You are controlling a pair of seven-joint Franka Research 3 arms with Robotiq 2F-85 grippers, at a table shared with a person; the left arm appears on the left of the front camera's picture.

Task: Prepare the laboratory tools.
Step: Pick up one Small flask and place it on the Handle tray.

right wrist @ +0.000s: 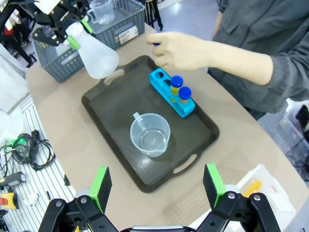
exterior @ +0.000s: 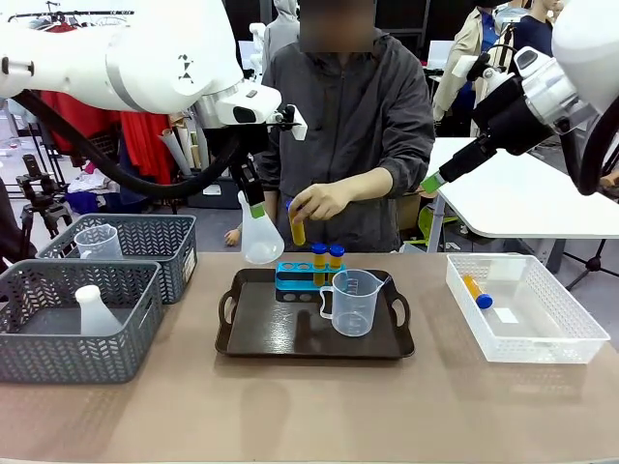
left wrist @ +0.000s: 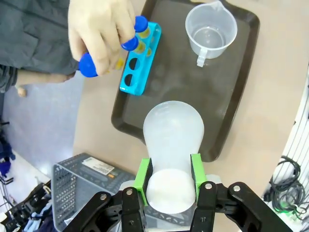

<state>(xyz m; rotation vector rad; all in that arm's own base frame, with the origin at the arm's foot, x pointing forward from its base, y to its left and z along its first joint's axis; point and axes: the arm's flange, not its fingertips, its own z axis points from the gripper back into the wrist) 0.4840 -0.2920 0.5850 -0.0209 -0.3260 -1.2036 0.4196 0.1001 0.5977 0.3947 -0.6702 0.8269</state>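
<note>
The left pincer (exterior: 254, 207) grips the flask (exterior: 261, 242) by its neck over the tray's (exterior: 256, 340) far-left corner; the right pincer (exterior: 432, 180) hangs released.
The flask hangs base down, off the tray. The blue rack (exterior: 295, 276) stands at the tray's far edge with two capped tubes (exterior: 318, 253) in its right holes, and the beaker (exterior: 353, 302) sits just in front, to the right. A person's hand (exterior: 319, 201) holds a third tube (exterior: 299, 230) above the rack's left end. The right pincer is raised over the surface (exterior: 309, 411), jaws wide apart and empty. Another tube lies in the crate (exterior: 527, 343). The baskets (exterior: 58, 362) hold a second beaker and flask.
</note>
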